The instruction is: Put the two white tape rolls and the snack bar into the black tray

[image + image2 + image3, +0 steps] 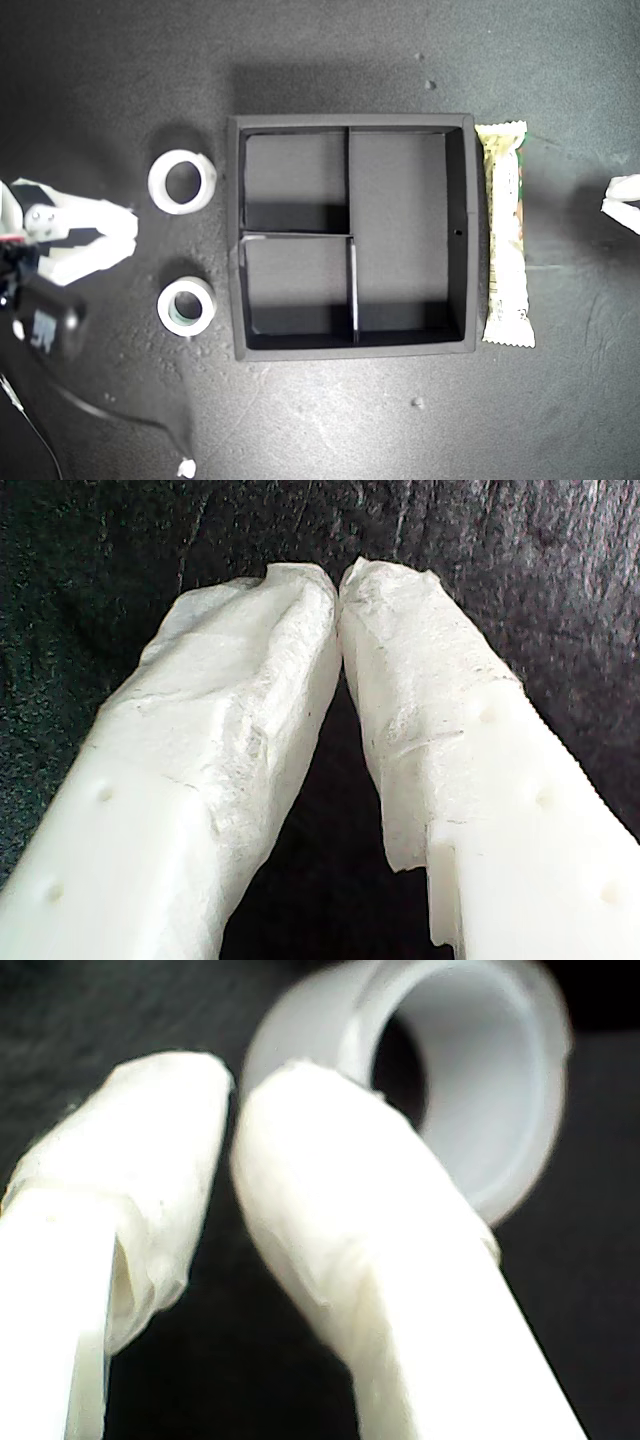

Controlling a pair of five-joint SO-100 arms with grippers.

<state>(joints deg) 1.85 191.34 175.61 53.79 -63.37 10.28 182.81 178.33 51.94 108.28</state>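
Closed, tips touching on nothing, my first gripper [338, 585] hangs over dark mat. Beside the square matte black tray [236, 230], my second gripper [228, 1115] sits nearly shut, empty, near one white ring-shaped tape roll [470, 1080]; the long cream-wrapped snack bar [505, 235] lies against the tray's opposite wall.

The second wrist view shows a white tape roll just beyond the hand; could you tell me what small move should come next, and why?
Probably open my second hand and ease it forward onto the white tape roll. Its jaws stand all but closed with nothing between them, the roll lies just ahead of the tips, and the black tray holds nothing yet.
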